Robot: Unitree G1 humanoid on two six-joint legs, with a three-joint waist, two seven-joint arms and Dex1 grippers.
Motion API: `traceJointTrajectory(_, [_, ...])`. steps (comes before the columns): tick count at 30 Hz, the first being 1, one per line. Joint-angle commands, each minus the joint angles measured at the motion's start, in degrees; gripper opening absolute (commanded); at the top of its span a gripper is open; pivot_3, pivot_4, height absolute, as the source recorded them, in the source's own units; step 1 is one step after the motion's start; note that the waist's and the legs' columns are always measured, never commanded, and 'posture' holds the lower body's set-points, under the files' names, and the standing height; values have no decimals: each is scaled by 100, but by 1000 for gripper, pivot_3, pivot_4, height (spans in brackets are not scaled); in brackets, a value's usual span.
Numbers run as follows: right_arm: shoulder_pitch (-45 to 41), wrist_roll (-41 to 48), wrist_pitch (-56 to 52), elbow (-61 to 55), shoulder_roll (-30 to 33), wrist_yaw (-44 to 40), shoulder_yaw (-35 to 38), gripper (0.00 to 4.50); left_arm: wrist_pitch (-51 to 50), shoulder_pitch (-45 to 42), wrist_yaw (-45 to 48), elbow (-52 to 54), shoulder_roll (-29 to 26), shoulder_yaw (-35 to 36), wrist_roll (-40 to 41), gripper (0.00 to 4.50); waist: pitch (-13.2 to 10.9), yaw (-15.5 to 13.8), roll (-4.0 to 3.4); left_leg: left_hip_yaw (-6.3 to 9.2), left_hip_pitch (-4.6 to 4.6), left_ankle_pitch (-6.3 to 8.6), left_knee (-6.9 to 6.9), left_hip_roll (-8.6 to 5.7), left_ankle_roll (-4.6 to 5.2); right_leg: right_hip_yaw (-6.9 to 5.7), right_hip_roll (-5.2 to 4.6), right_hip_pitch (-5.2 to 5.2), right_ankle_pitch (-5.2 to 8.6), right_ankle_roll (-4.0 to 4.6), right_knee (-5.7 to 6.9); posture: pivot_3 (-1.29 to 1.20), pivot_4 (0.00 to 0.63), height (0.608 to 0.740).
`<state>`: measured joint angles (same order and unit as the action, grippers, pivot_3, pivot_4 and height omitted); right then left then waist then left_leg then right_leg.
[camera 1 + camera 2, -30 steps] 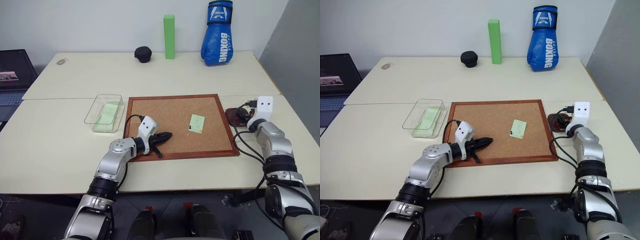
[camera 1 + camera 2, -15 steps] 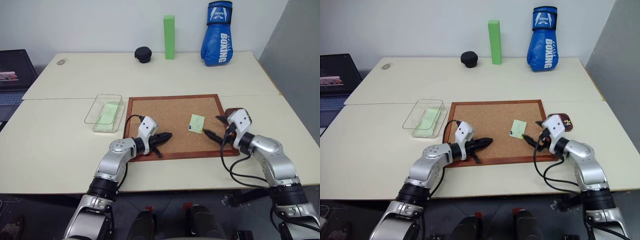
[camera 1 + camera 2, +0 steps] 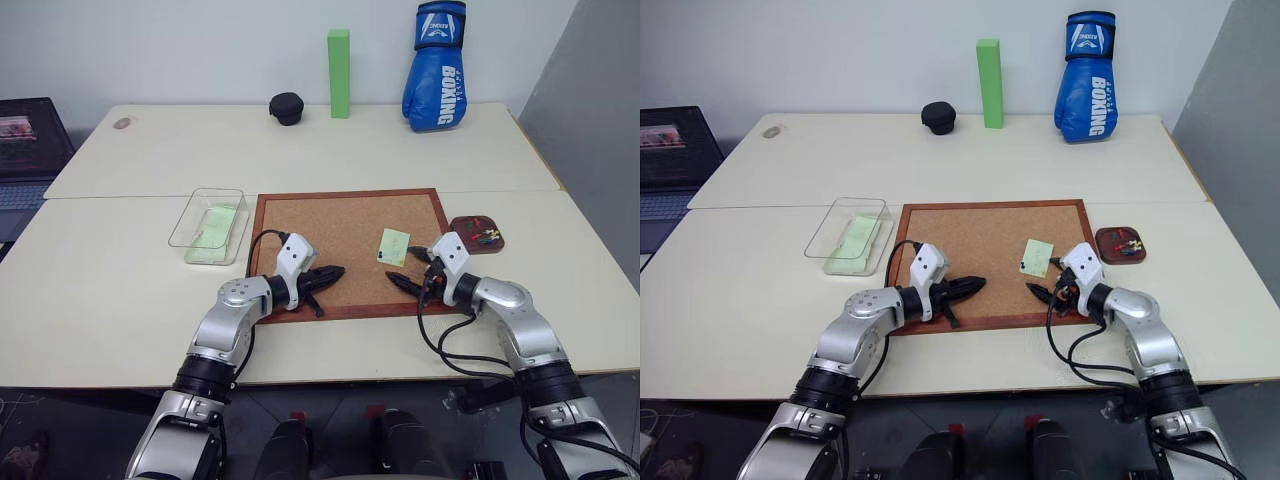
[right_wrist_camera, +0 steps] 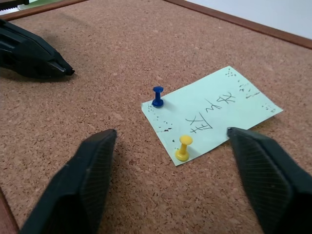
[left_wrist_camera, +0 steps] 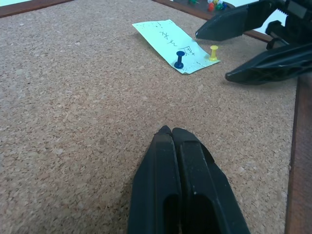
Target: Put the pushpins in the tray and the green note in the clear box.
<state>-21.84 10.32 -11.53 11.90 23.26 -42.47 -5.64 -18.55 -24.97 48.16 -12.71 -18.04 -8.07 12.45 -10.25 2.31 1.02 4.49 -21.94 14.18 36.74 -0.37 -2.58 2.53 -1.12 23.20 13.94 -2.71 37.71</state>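
Observation:
The green note point(image 4: 214, 114) lies on the corkboard point(image 3: 330, 225), held down by a blue pushpin point(image 4: 157, 96) and a yellow pushpin point(image 4: 184, 147) at its near end. My right gripper point(image 3: 402, 266) is open, just in front of that end, with one finger on each side of the yellow pin and touching nothing. My left gripper point(image 3: 335, 272) is shut and empty, low over the board's front left part. The tray point(image 3: 476, 234), right of the board, holds several coloured pushpins. The clear box point(image 3: 209, 226), left of the board, has a pale green slip in it.
At the back of the table stand a tall green block point(image 3: 339, 73), a blue boxing glove point(image 3: 435, 70) and a black round object point(image 3: 287, 108). A laptop point(image 3: 20, 150) sits off the table's left edge.
My right arm has swung left from the tray onto the corkboard and now points at the pinned end of the green note. The left arm has not moved.

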Motion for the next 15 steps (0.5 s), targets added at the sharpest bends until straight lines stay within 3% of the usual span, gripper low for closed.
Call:
traceJointTrajectory(1, [-139, 113, 96, 9, -93, -43, 124, 2765, -67, 114, 25, 106, -58, -56, -28, 0, 0, 6, 0, -1, 0, 0, 0, 0, 0, 1, 0, 0, 0, 0, 0, 0, 150, 740])
traceJointTrajectory(12, [-308, 93, 102, 211, -230, -15, 188, 382, -109, 183, -12, 217, -93, -41, -19, 0, 0, 9, 0, 0, 1, 0, -1, 1, 0, 0, 0, 0, 0, 0, 0, 0, 150, 740])
traceJointTrajectory(15, [-343, 21, 149, 242, -200, 23, 217, 5, -136, 232, -24, 268, -95, -44, -12, 0, 0, 12, 0, 0, 1, 0, -3, 1, 0, 0, 1, 1, 0, 1, 0, 0, 150, 740])
